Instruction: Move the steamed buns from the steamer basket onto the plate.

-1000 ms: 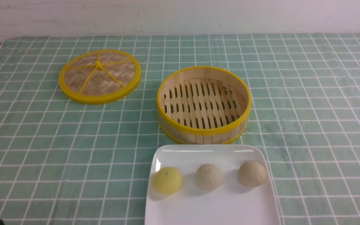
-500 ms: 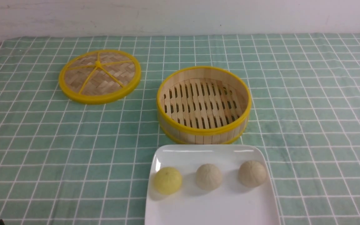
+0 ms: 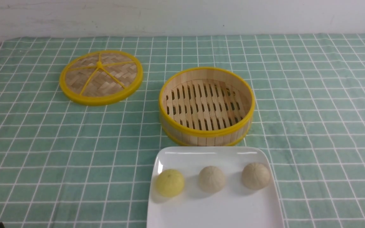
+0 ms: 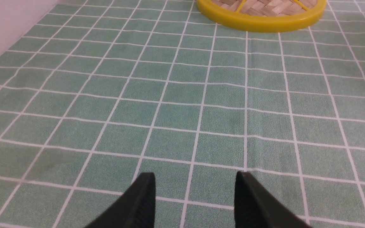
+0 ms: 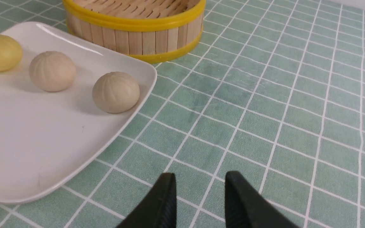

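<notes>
With all three steamed buns lying on the plate (image 3: 214,210) and none on the slatted floor of the steamer basket (image 3: 206,106), I judge the transfer finished, so the relation that matters is only how my grippers stand to the load. My right gripper (image 5: 198,199) hangs low over bare tablecloth (image 3: 312,104), jaws parted with nothing between them; from it the plate lies ahead and off to my left, its nearest corner well short of my fingertips, and the closest cream bun (image 5: 116,92) sits just inside that corner. The second cream bun (image 5: 52,71) and the yellow bun (image 5: 0,52) follow in a row running away from this gripper across the plate, so the row's long axis points roughly from my right side to my left. The basket stands just beyond the plate, upright; whether the two touch I cannot tell. My left gripper (image 4: 195,199) is likewise parted and empty over cloth, with only the woven lid (image 4: 261,14) well ahead of it and no bun in its view; the right arm is therefore the nearer one to the buns. Buns are near-round, no long axis of their own. No brand, label or legible writing appears on any item.
</notes>
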Motion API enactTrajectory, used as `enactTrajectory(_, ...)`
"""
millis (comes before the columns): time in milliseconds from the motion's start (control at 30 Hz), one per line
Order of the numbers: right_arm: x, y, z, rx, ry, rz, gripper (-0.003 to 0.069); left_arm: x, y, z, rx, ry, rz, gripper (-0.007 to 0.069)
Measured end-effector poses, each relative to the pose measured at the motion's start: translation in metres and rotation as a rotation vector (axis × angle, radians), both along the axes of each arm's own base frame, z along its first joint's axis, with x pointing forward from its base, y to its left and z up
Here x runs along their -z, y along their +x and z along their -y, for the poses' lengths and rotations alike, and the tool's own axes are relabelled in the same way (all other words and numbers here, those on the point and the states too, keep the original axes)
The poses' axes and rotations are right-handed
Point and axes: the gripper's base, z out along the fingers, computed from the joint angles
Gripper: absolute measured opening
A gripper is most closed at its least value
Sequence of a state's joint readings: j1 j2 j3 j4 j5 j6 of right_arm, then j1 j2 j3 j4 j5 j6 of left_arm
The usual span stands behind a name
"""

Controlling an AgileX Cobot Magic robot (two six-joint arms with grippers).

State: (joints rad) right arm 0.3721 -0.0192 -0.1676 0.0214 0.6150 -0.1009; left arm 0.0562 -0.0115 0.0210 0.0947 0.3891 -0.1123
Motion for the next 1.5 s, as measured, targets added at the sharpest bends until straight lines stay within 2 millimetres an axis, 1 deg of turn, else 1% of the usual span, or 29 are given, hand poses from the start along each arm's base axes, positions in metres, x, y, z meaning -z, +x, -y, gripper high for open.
enactTrajectory(567,0.000,0.000,0.000,0.012,0.000,0.000,0.0243,0.000,0.000,0.000,0.000,-0.001,0.000,0.0368)
enactTrajectory(667,0.000,0.001,0.001,0.058,0.013,-0.005,0.0243,0.000,0.000,0.000,0.000,-0.001,0.000,0.0368)
enactTrajectory(800,0.000,0.002,0.006,0.214,0.032,-0.009,0.0243,0.000,0.000,0.000,-0.001,-0.002,0.000,0.0368)
enactTrajectory(967,0.001,0.004,0.011,0.356,0.080,-0.004,0.0243,0.000,0.000,0.000,-0.001,-0.002,0.000,0.0368)
enactTrajectory(1100,0.015,0.010,0.014,0.435,0.091,0.011,0.0243,0.000,0.000,0.000,-0.001,-0.002,0.000,0.0368)
enactTrajectory(1200,0.038,0.013,0.015,0.460,0.098,-0.037,0.0243,0.000,0.000,0.000,-0.001,-0.002,0.000,0.0368)
enactTrajectory(1333,0.040,0.016,0.015,0.464,0.127,0.008,0.0243,0.000,0.000,0.000,0.000,-0.004,0.001,0.0368)
enactTrajectory(1500,0.040,0.016,0.016,0.465,0.128,0.018,0.0243,0.000,0.000,0.000,0.000,-0.004,0.001,0.0368)
